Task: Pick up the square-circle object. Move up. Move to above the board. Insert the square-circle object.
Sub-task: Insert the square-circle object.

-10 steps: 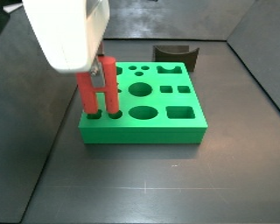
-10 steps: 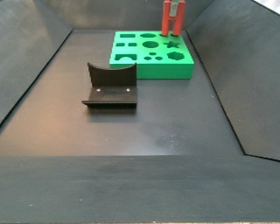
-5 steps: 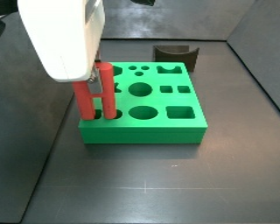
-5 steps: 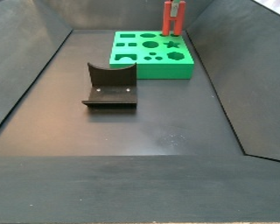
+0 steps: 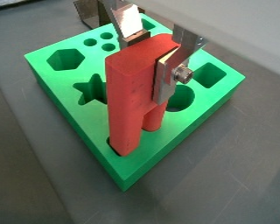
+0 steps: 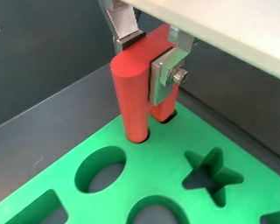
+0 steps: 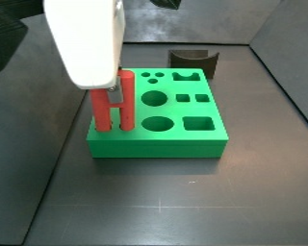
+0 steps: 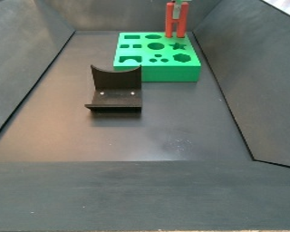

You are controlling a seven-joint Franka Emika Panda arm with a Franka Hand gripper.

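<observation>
The square-circle object is a red piece with two legs. It stands upright with both legs down in holes at one end of the green board. It also shows in a wrist view and in both side views. My gripper is above the board's end and shut on the piece's upper part, one silver finger flat on its face. The other finger is partly hidden behind the piece. The white gripper body sits above the fingers in a side view.
The dark fixture stands on the floor just beyond the board; it shows in front of the board in a side view. Dark walls enclose the floor on all sides. The board has several other open holes.
My gripper has moved down a little with the red piece, and the piece's legs have sunk slightly deeper into the board's holes.
</observation>
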